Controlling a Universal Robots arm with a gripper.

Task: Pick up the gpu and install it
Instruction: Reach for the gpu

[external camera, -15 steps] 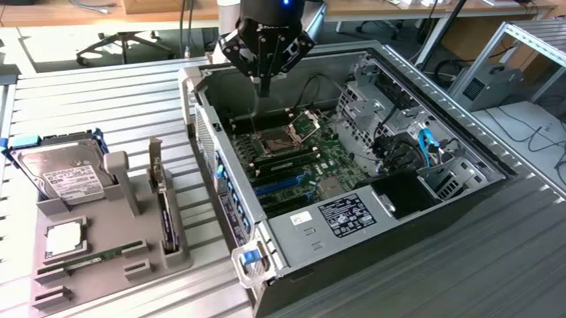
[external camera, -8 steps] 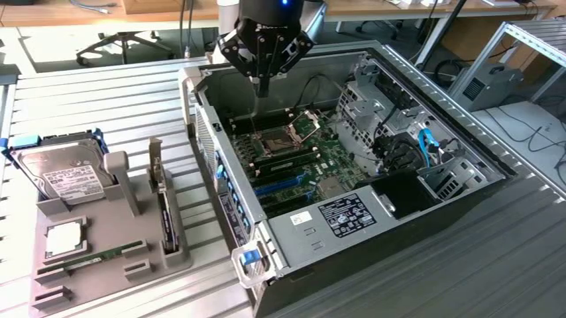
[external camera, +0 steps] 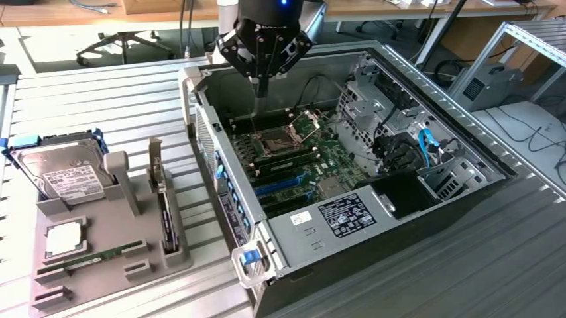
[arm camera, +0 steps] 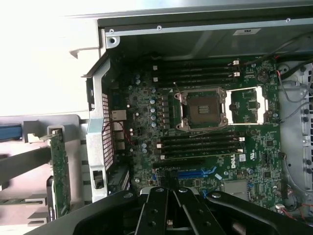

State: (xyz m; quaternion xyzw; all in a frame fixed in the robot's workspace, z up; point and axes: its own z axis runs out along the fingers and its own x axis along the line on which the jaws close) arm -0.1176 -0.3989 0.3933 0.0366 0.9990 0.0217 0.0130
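Note:
The gpu (external camera: 163, 199) stands on edge in a slot of the grey holder (external camera: 106, 218) at the exterior view's left, its silver bracket pointing up. In the wrist view the gpu (arm camera: 60, 166) appears as a thin green board seen edge-on, beside the case. My gripper (external camera: 262, 89) hangs over the far end of the open computer case (external camera: 232, 199), well away from the gpu. Its fingers (arm camera: 157, 208) are shut together with nothing between them, pointing down at the motherboard (arm camera: 146, 122).
A silver hard drive (external camera: 62, 175) with a white label stands at the holder's far end. A memory stick (external camera: 97, 254) and a square chip (external camera: 62, 238) lie nearer. Inside the case are the open CPU socket (arm camera: 203, 107), black memory slots and a blue slot (arm camera: 195, 173).

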